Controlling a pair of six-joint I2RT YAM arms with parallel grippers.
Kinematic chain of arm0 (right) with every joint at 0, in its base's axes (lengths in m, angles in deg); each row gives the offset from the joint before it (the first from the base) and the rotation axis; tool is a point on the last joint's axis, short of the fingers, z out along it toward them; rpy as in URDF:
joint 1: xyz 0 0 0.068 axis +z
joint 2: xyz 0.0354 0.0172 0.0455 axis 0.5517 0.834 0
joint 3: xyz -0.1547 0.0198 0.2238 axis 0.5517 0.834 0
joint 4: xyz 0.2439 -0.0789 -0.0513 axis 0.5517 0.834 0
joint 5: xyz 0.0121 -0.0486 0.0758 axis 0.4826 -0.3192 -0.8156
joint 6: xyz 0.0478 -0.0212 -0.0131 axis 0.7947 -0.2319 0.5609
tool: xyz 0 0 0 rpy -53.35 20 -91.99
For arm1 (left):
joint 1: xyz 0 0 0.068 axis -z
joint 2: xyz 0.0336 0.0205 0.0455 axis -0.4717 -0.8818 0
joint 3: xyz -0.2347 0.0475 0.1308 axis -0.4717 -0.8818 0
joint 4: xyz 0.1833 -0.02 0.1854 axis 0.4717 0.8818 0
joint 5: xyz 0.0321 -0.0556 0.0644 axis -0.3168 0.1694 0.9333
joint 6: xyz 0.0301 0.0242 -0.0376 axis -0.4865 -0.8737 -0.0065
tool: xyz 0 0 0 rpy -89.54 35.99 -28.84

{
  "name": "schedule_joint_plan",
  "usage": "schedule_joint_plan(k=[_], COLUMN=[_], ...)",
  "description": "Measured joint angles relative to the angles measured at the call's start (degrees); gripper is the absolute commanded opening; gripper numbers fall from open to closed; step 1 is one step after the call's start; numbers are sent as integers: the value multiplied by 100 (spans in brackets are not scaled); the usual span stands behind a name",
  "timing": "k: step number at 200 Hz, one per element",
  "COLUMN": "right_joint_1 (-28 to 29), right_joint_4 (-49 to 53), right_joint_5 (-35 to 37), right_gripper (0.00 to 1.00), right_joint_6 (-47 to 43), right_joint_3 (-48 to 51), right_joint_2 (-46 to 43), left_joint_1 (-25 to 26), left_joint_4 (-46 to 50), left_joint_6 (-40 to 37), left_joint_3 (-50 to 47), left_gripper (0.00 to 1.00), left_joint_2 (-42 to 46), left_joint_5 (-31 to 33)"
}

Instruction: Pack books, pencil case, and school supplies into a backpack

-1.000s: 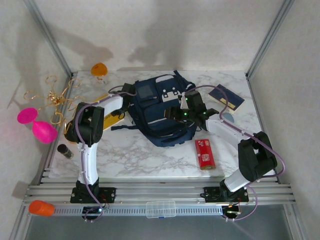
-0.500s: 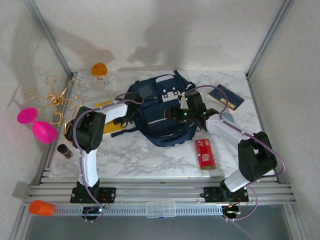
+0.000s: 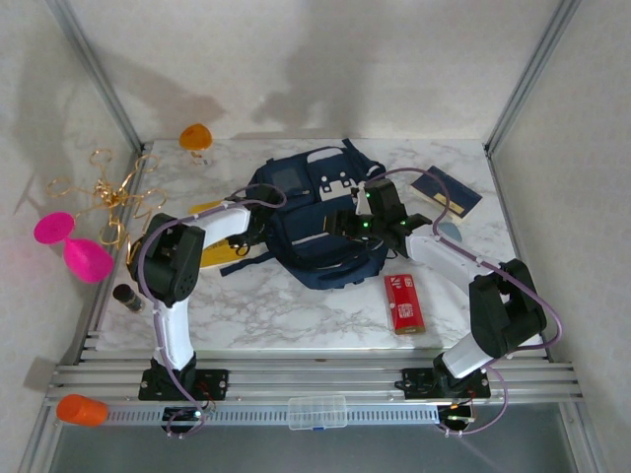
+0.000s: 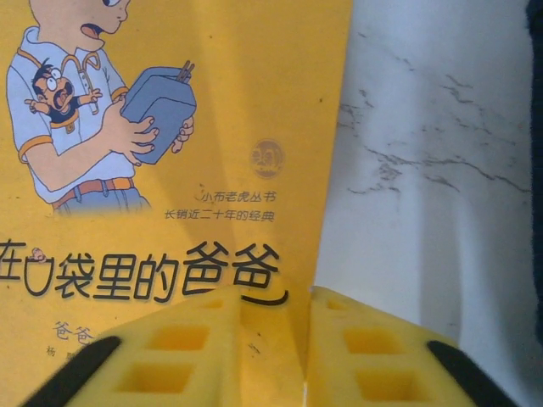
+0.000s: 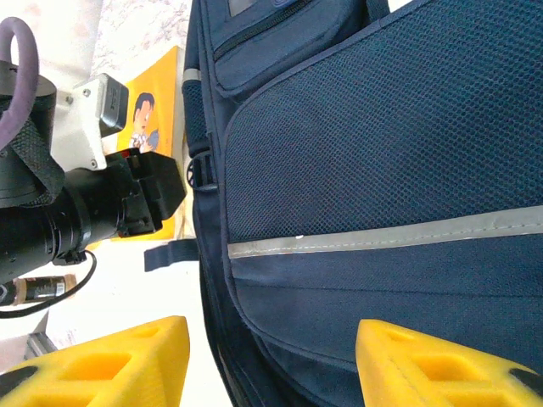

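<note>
The left gripper, its yellow jaws drawn close with only a narrow gap, sits over the right edge of the yellow book at the bottom of the left wrist view; whether it pinches the cover cannot be told. The cover shows a cartoon boy holding a grey case, large black characters reading "袋里的爸爸", and smaller lines "小布老虎丛书" and "长销近二十年的经典". The book lies flat on the marble table, just left of the backpack. The right gripper hangs over the backpack's front with its jaws spread wide and nothing between them, below a mesh pocket and a pale stripe. The single backpack lies at the centre of the overhead view; whether anything is inside it cannot be told. Two books are in view outside it: the yellow one and a navy book at upper right. One red box, its white markings too small to read, lies at lower right of the backpack. One pencil case peeks out beside the right arm.
</note>
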State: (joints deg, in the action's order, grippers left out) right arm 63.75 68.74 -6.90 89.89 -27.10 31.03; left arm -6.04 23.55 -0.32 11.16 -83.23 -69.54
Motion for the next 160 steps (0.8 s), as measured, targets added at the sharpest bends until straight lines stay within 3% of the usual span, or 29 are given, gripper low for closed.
schedule_joint_plan(k=[34, 100, 132, 160], right_joint_1=[0, 0, 17, 166], right_joint_4=[0, 0, 4, 42], right_joint_5=[0, -4, -24, -66], right_gripper=[54, 56, 55, 52], right_joint_6=[17, 20, 107, 214], right_joint_3=[0, 0, 0, 0], right_joint_2=[0, -2, -2, -2], left_joint_1=[-9, 114, 439, 741], left_joint_4=[114, 822, 1235, 1207], left_joint_6=[-63, -48, 111, 404], left_joint_3=[2, 24, -17, -645], left_gripper=[0, 0, 0, 0], left_joint_2=[140, 673, 1209, 2020], left_joint_5=[-59, 42, 79, -293])
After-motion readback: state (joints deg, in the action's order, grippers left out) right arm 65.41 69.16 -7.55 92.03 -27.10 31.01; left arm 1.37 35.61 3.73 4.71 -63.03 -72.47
